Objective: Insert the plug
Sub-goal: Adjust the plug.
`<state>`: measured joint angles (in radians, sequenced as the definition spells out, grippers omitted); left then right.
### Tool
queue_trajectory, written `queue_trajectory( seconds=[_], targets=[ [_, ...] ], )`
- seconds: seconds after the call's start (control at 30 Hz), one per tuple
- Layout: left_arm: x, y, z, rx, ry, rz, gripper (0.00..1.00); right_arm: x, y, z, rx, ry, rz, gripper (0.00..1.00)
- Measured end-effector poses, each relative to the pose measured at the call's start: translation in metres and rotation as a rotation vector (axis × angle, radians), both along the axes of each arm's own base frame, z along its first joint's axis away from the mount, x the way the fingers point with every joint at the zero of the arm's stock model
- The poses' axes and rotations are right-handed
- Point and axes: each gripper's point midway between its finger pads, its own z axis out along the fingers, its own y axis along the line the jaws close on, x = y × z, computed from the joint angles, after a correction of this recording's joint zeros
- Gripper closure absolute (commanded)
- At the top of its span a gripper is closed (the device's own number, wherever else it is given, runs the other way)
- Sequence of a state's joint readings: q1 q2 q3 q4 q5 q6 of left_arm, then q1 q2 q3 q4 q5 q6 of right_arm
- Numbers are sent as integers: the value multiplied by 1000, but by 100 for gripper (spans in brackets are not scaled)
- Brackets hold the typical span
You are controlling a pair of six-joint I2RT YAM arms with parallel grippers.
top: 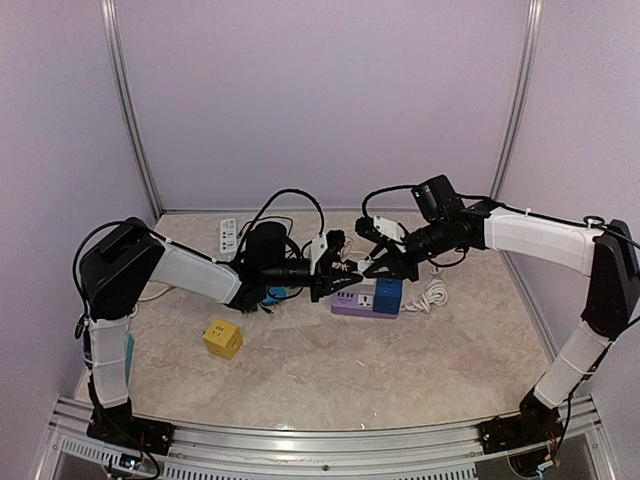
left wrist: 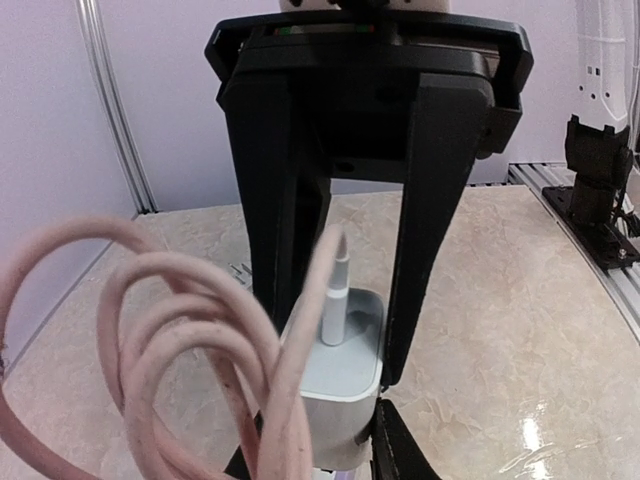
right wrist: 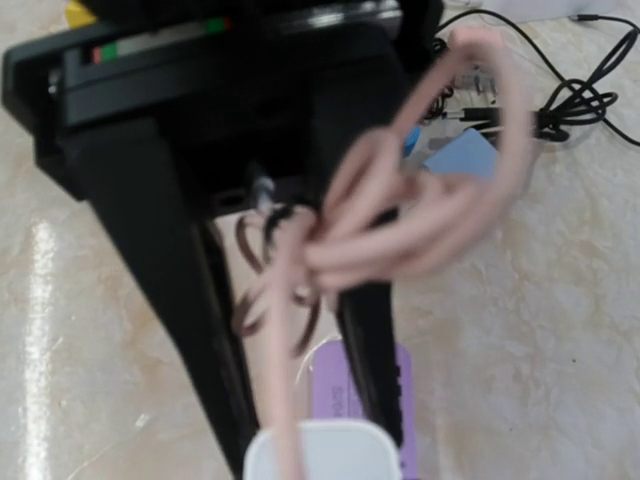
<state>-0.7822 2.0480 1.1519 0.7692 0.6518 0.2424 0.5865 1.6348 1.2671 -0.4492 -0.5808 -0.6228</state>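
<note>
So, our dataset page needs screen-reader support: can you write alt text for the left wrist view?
The left pincer clamps a white plug between its black fingers. Pale pink cable loops fill the lower left, over a marble-look table.

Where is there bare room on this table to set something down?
Bare: the front strip between the yellow cube and the right arm's base, and the right side beyond the white cable. Crowded: the middle, where the left claw and right claw grip the plug above the purple power strip.

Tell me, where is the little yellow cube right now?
In the top view, the yellow cube sits on the table, left of the purple strip and nearer the arm bases.
</note>
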Motion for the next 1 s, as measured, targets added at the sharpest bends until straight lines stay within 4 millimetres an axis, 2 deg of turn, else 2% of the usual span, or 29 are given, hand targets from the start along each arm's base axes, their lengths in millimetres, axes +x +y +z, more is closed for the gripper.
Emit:
queue_trajectory(
  seconds=[0.03, 0.13, 0.2, 0.3, 0.43, 0.57, 1.0],
  targets=[
    [0, 0, 0, 0, 3, -2, 100, 0, 0, 0, 0, 1, 0, 100],
    [-1, 0, 0, -2, 11, -5, 100, 0, 0, -1, -1, 2, 0, 100],
    [-1, 0, -1, -2, 21, -3, 100, 0, 0, -1, 0, 5, -1, 84],
    [2, 1, -1, -12, 37, 17, 100, 1, 0, -1, 1, 10, -8, 53],
    [11, 6, -5, -19, 58, 85, 100, 5, 1, -3, -3, 24, -25, 42],
    [17, 8, -12, -11, 66, 117, 100, 8, 2, -8, -22, 40, -28, 40],
    [24, 11, -40, 38, 100, 125, 100, 17, 7, -32, -122, 92, 16, 49]
  ],
)
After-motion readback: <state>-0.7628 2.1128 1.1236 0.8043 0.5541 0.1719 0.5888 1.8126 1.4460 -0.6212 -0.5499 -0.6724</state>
